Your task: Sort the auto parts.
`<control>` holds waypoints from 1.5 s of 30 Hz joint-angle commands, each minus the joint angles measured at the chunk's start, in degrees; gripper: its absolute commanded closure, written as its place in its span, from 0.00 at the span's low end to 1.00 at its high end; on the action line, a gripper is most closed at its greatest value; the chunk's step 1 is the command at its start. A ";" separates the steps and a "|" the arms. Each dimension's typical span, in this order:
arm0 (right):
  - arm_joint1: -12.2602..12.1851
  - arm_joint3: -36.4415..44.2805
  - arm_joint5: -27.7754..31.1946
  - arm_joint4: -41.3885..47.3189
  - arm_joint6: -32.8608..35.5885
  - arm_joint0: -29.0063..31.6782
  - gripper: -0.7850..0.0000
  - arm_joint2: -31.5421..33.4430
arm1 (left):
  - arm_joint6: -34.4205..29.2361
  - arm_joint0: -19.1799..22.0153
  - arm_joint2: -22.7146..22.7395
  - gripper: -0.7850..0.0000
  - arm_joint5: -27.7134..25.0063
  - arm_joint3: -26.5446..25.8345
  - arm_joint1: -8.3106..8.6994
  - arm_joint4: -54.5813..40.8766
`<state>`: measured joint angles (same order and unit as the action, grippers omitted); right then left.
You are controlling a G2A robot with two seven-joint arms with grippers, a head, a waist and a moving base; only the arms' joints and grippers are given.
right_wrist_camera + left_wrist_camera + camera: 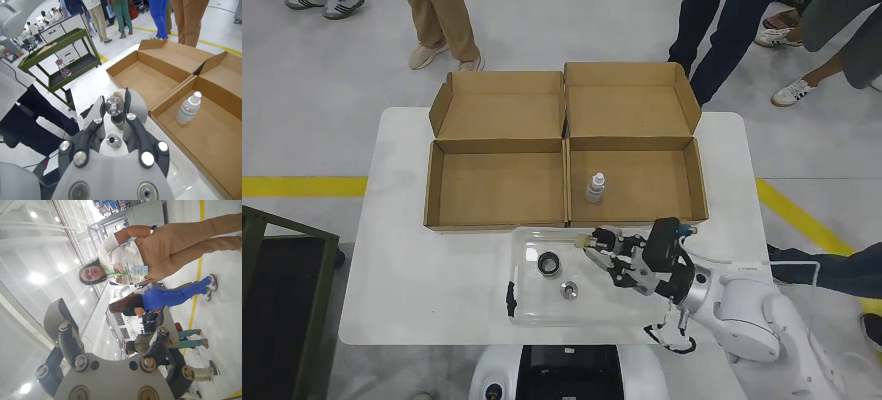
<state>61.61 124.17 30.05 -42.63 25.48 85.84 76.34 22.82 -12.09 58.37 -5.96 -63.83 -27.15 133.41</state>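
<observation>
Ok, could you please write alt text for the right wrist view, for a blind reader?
The right hand grips a shiny round metal part above a clear tray holding two more metal parts. Beside the tray, a small bottle stands in one of two open cardboard boxes.

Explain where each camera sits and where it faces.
Top view: overhead, facing down at the table; right arm shows.
Left wrist view: left wrist, facing the hall; open left gripper shows.
Right wrist view: right wrist, facing the boxes; right gripper holds a metal part.
Shared: top and right wrist see the bottle.
</observation>
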 commanded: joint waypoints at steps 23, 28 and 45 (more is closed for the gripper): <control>0.33 1.85 -0.91 12.64 -13.01 3.56 1.00 5.95 | 0.00 0.00 0.00 0.00 0.00 0.00 0.00 0.00; 0.35 1.29 0.15 12.63 -12.12 2.59 1.00 5.46 | 0.00 0.00 0.00 0.00 0.00 0.00 0.00 0.00; 0.86 -4.68 -18.91 -12.45 -1.19 -3.45 1.00 0.74 | 0.00 0.00 0.00 0.00 0.00 0.00 0.00 0.00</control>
<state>62.45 119.63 12.54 -53.92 22.65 82.82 77.31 22.82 -12.09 58.37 -5.96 -63.83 -27.15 133.41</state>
